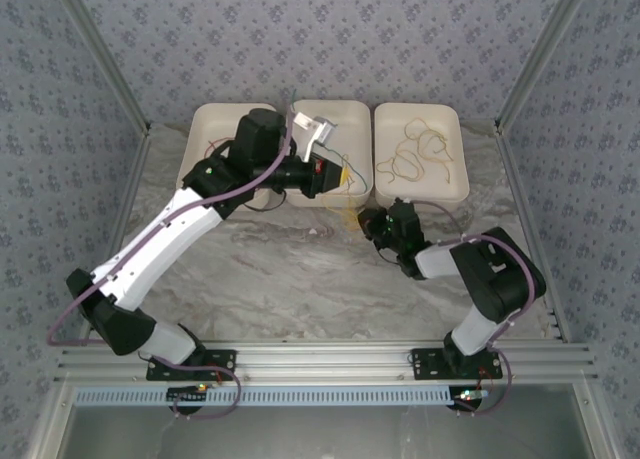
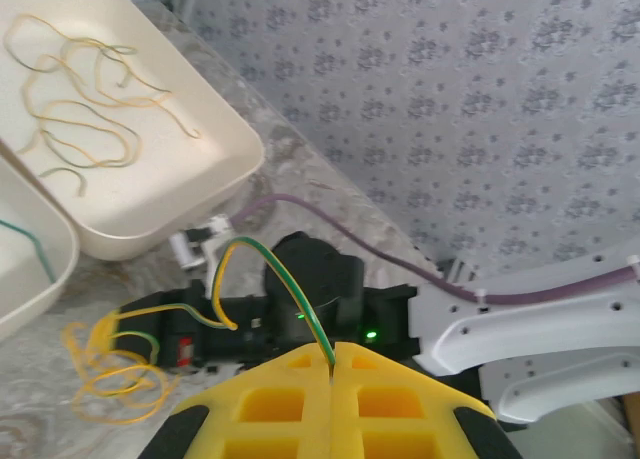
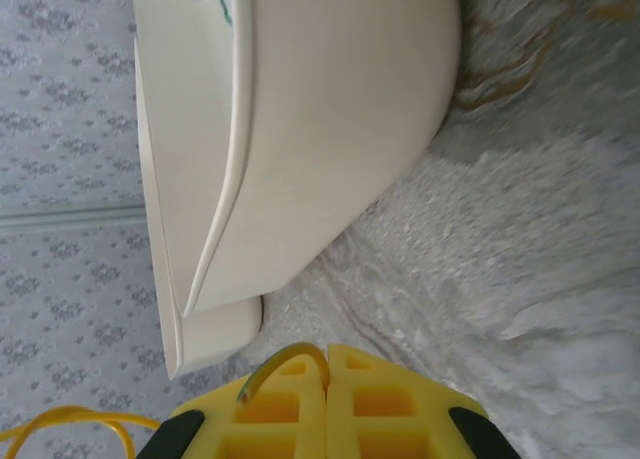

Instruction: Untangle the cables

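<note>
top view: my left tool (image 1: 338, 177) hangs over the middle tray (image 1: 355, 129) at the table's far edge. my right tool (image 1: 368, 222) sits low, just in front of that tray. loose yellow cables (image 1: 420, 154) lie in the right tray (image 1: 462, 184).

left wrist: left tool pinched together on a green-and-yellow cable (image 2: 265, 254), held high, i'd say to draw it out of the yellow tangle (image 2: 110, 374) on the table.

right wrist: right tool clamped on a yellow cable (image 3: 285, 357), likely anchoring the tangle.
</note>
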Robot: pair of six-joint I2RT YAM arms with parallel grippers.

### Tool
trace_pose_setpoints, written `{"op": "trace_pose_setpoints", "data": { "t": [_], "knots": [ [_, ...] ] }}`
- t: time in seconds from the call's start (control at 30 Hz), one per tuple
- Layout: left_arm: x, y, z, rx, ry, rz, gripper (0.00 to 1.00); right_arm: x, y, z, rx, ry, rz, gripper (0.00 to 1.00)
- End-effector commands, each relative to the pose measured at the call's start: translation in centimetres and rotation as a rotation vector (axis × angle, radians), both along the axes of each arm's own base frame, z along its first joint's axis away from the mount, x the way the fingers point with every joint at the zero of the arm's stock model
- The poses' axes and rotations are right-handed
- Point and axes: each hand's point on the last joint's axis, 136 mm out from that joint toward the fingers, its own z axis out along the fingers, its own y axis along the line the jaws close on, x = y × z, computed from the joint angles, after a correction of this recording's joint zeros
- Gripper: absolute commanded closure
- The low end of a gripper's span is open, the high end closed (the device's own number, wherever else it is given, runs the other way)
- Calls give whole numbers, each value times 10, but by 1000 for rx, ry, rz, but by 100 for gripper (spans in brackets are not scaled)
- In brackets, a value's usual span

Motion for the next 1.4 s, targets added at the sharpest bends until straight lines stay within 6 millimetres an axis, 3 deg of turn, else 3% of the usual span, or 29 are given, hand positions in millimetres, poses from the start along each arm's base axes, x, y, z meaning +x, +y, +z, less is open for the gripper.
{"op": "trace_pose_setpoints", "data": {
  "t": [0.0,0.1,0.2,0.37,0.5,0.63,0.77,0.87,0.9,1.0,1.13,1.23,1.37],
  "knots": [
    [-3,38,34,24,-102,122,100,-4,-39,2,-66,-4,-66,100],
    [15,85,21,110,-91,324,100,-10,-80,6,-161,29,-116,100],
    [29,144,7,185,-76,558,100,-16,-121,27,-263,20,-171,100],
    [27,217,-3,184,-37,803,100,-27,-176,58,-365,29,-262,100],
    [22,258,-10,238,-8,939,100,-35,-206,70,-403,46,-322,100],
    [16,289,-9,305,-6,1060,100,-42,-230,67,-413,90,-366,100],
    [4,327,4,337,-40,1213,100,-51,-256,56,-403,149,-424,100],
    [-2,343,15,312,-55,1267,100,-51,-268,54,-371,150,-436,100],
    [1,340,16,290,-54,1250,100,-48,-265,55,-362,138,-419,100],
    [19,302,15,172,-19,1082,100,-39,-240,62,-369,106,-319,100],
    [38,206,-1,19,31,709,100,-35,-198,78,-416,54,-198,100],
    [35,139,-22,34,18,528,99,-37,-189,100,-423,7,-185,100],
    [21,60,-65,44,22,321,72,-35,-178,141,-409,-72,-145,100]
  ]
}}
